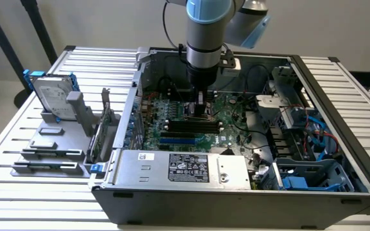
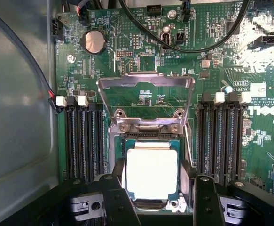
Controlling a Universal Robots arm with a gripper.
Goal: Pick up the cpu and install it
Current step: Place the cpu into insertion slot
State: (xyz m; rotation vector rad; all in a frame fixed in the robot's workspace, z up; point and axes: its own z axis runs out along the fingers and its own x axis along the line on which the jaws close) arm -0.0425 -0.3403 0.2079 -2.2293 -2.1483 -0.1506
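Plainly the cpu (image 2: 152, 174) is a light, stiff little plate. A bright, smooth metal lid with rounded corners sits on a thin green board, which shows as a narrow rim around it. I judge that it weighs next to nothing, will not flex, and is slick on top. The safe hold is therefore on two opposite edges of the rim, leaving the flat faces alone. Its underside and the socket beneath are likely delicate, so a tilt or a scrape could do harm.

In the wrist view the end effector (image 2: 152, 172) has it just so, with two black fingers (image 2: 119, 172) closed against opposite sides of the chip. The chip lies level at the square socket of the green motherboard (image 2: 174, 61); whether it is fully seated I cannot tell. The socket's retention frame (image 2: 146, 82), bare stamped metal, is swung up and open, its hinge just beside the chip. Long black memory slots (image 2: 82, 141) with white latches flank the socket, and a round coin battery (image 2: 94, 41) shines farther off.

In the exterior view the arm (image 1: 204, 43) reaches straight down into the open grey computer case (image 1: 339, 96), which rests on a ribbed pale counter (image 1: 5, 144).
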